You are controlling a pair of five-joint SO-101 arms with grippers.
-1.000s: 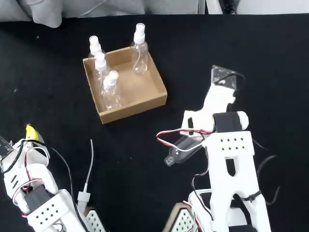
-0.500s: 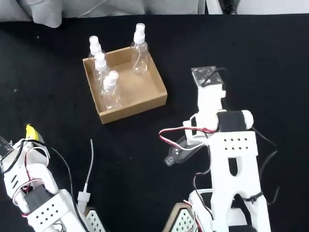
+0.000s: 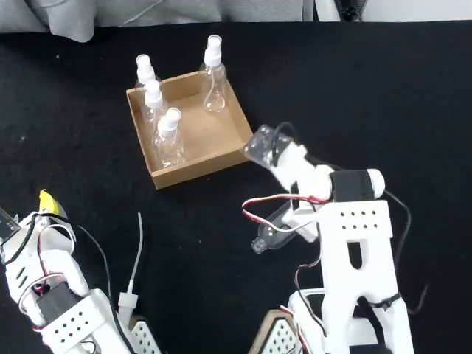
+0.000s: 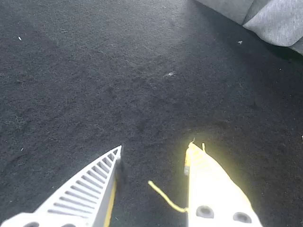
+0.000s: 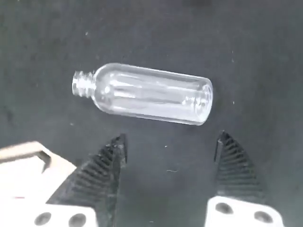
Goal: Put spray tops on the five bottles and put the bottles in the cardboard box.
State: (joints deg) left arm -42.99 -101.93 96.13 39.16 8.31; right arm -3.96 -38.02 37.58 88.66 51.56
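Lying flat, one bare bottle (image 5: 144, 93) points sideways past the cardboard box (image 3: 203, 168). Four topped bottles (image 3: 169, 136) stand inside. The left gripper (image 4: 154, 150) and right gripper (image 5: 169, 144) are open and empty.

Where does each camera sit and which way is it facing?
High view: overhead, looking down on table, cardboard box, left arm, right arm.
Left wrist view: on left arm, facing black table past open left gripper.
Right wrist view: on right arm, facing capless bottle past open right gripper.
Shared: high and right wrist views both show that bottle.

The right arm (image 3: 354, 243) is stretched forward, jaws spread wide; the left arm (image 3: 51, 295) sits folded back, jaws parted.
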